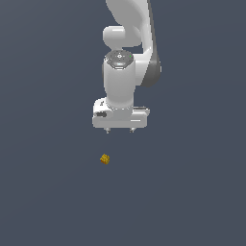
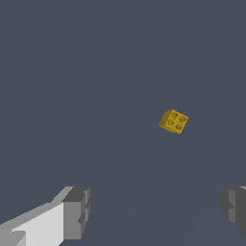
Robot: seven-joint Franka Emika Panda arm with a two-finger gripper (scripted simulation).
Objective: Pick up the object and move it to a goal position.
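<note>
From my remote station I note the Panda arm (image 1: 127, 53) coming down from the top of the exterior view, its white, smooth, rounded links stacked nearly vertical and a dark grey panel showing on the side toward the exterior view's right. The wrist ends in a wide, boxy white hand, set level, with the gripper (image 1: 119, 130) pointing straight down. Two short fingertips (image 1: 107, 129) show beneath the hand, set well apart; the wrist view confirms this, with one blocky grey pad (image 2: 77, 212) at one edge and its partner at the opposite edge, bare floor between them. I record the jaws as spread wide and holding nothing.

The object (image 1: 104, 159) lies on the floor (image 1: 48, 192), below the gripper and slightly toward the exterior view's left of its midline, clear of both fingertips. In the wrist view the object (image 2: 173, 121) reads as a small yellow-gold cube, sitting skewed to the fingers, its top face bearing four round studs with darker outlines.

The floor is a flat, uniform slate-blue surface with no visible texture.
</note>
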